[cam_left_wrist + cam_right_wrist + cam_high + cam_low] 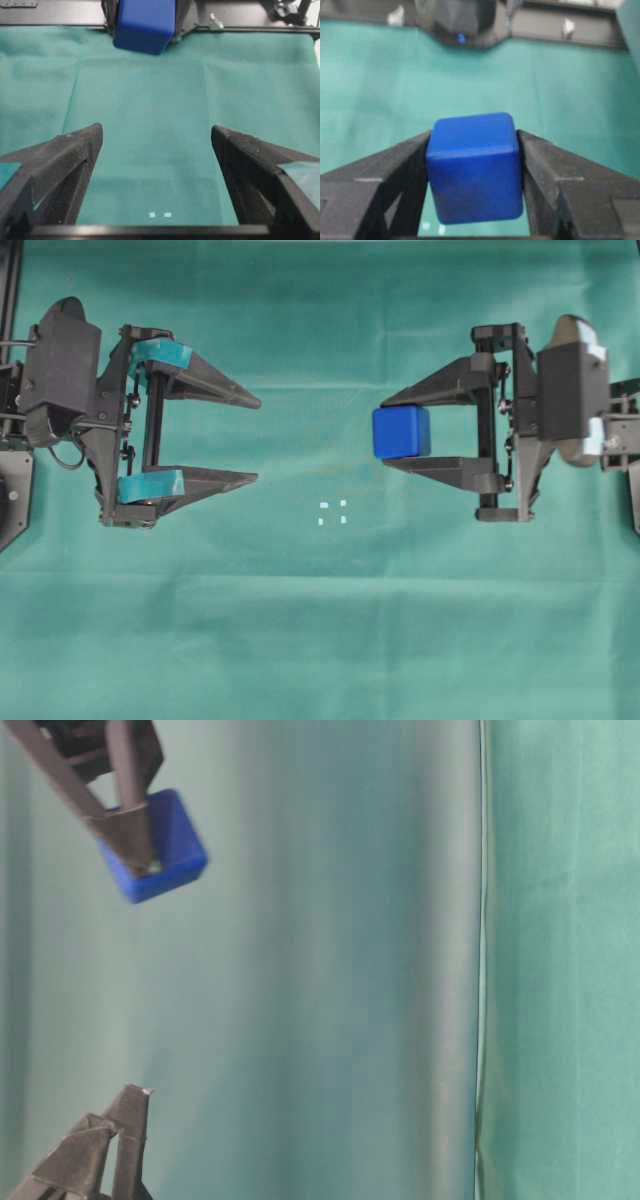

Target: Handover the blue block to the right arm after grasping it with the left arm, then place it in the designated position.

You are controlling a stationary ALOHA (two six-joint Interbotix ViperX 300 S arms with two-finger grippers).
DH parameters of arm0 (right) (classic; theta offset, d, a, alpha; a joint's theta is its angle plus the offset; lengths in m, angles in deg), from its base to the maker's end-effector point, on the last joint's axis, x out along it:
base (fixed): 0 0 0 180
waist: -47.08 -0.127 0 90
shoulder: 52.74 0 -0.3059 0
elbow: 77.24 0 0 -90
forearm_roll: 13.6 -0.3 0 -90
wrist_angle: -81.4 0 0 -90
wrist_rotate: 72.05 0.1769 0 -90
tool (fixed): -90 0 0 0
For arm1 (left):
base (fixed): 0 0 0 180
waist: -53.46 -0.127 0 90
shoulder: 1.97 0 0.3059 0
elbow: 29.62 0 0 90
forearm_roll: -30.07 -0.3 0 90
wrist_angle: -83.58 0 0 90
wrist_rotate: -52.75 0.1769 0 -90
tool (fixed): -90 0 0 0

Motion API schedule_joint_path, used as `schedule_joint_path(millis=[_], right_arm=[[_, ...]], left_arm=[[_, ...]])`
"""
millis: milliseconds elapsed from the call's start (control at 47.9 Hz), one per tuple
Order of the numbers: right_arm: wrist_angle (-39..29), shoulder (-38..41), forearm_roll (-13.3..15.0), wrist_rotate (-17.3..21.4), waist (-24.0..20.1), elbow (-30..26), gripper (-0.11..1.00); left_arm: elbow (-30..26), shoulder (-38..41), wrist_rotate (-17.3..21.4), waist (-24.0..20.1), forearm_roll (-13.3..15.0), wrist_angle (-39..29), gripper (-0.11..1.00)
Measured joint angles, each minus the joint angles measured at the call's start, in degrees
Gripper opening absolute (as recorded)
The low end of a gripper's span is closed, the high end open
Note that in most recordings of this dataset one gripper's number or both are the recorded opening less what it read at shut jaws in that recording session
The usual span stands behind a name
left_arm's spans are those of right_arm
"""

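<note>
The blue block (401, 432) is clamped between the black fingertips of my right gripper (388, 432), held above the cloth at right of centre. It fills the gap between the jaws in the right wrist view, blue block (474, 166), and shows aloft in the table-level view (160, 845). My left gripper (255, 438), with teal bands, stands wide open and empty at the left, apart from the block. The designated position (332, 512), small white marks on the cloth, lies below and between the two grippers; two marks show in the left wrist view (160, 215).
A green cloth (320, 640) covers the whole table. Black frame rails (250, 20) run along the far edge behind the right arm.
</note>
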Motion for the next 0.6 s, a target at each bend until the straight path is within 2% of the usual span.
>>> schedule_joint_path(millis=[271, 605], right_arm=[[-10.3, 0.7, -2.7, 0.4, -2.3, -0.1, 0.53], [-12.9, 0.8, -3.9, 0.4, -3.3, -0.1, 0.53]], left_arm=[[0.0, 0.0, 0.0, 0.1, 0.0, 0.1, 0.99], [-0.5, 1.0, 0.0, 0.1, 0.0, -0.1, 0.99]])
